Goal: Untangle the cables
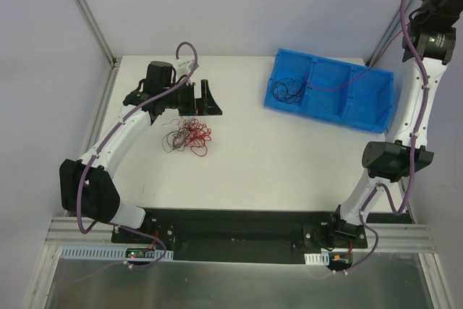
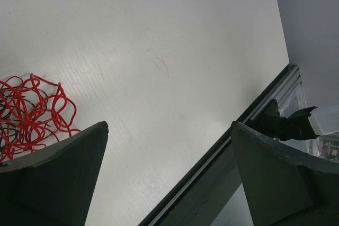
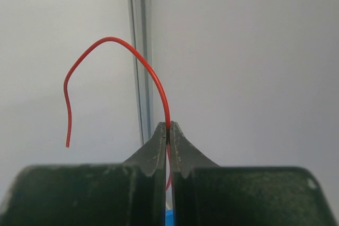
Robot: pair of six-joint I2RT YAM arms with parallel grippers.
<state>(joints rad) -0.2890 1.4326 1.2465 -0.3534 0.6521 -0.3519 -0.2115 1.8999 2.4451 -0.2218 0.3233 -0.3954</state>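
item: white desk [image 1: 289, 171], bearing all below. blue bin [image 1: 372, 103], three compartments, at the far right of the desk; its left compartment holds a small curl of black wires [image 1: 287, 90], well apart from the main heap. left tool [image 2: 169, 125]: jaws wide apart, nothing between them, hovering just beside the heap. right tool [image 3: 168, 128]: high above the desk at the far right corner, jaws closed tight on a single red strand [image 3: 132, 51], which arches up from the pinch and ends free in the air; its lower run hangs down across the blue bin. cables [image 1: 187, 135]: loose knot of red and black curls lying on the desk left of centre, red dominant. step in hand, by judgement: one strand held clear of the heap and awaiting sorting, most of the heap not yet separated. next move likely calls for carrying the red strand to a bin compartment and letting go, then a fine pinch by the left tool on one outer loop, each wire being far thinner than a finger.
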